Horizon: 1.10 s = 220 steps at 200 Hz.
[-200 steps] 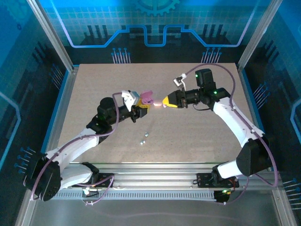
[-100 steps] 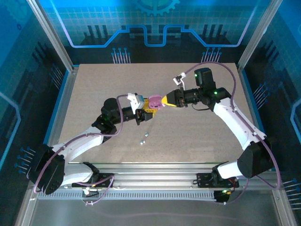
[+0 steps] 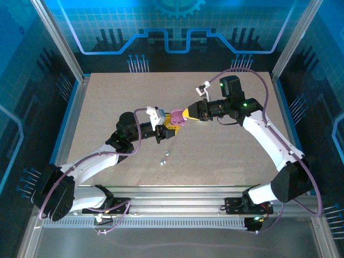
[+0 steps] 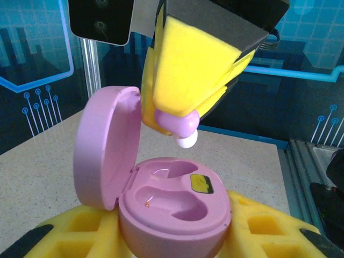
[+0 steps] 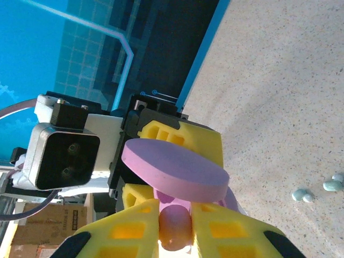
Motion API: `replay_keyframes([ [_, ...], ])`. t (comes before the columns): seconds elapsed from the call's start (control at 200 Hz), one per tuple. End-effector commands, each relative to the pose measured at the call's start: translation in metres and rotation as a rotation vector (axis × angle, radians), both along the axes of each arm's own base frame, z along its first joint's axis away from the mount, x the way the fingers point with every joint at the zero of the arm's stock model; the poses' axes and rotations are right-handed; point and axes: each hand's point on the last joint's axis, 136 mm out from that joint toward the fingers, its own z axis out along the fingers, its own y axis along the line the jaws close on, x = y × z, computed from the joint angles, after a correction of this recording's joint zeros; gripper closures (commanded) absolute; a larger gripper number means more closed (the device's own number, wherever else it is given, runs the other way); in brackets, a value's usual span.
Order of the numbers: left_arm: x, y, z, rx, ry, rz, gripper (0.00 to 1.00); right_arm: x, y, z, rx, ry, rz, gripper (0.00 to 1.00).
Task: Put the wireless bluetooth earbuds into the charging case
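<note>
your left gripper (image 4: 174, 242) is clamped on the open pink charging case (image 4: 177, 207), its lid (image 4: 102, 148) tipped up on the left. your right gripper (image 5: 174, 231) pinches a pink earbud (image 4: 180, 123) just above the case's empty wells, not yet seated. two pale earbuds (image 3: 165, 156) lie on the table (image 3: 107, 102), apart from the case.

No words, numbers or brand names can be read anywhere. A gear shape (image 3: 177, 6) is drawn in light lines on the blue back wall (image 3: 107, 21), with no letters by it. A small yellow-green patch (image 4: 201, 184) is seen inside the open pink plastic charging case (image 4: 172, 215), but nothing can be read on it. The brown cardboard box (image 5: 48, 231) is too blurred for any label to be made out.
</note>
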Motion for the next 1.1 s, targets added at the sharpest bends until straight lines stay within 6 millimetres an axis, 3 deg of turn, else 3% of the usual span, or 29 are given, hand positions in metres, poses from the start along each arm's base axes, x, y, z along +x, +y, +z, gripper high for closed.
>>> replay_keyframes([
  [0.0,-0.005,-0.006,0.029,-0.059,-0.072,-0.039,0.64,0.001,0.004,0.004,-0.014,-0.034,0.004,0.8],
  [0.745,0.001,-0.006,0.03,-0.06,-0.075,-0.016,0.65,0.0,0.016,0.01,0.008,-0.046,0.007,0.82],
  [1.096,0.0,-0.005,0.034,-0.077,-0.085,-0.014,0.65,0.007,0.012,-0.007,-0.065,-0.045,-0.028,0.79],
])
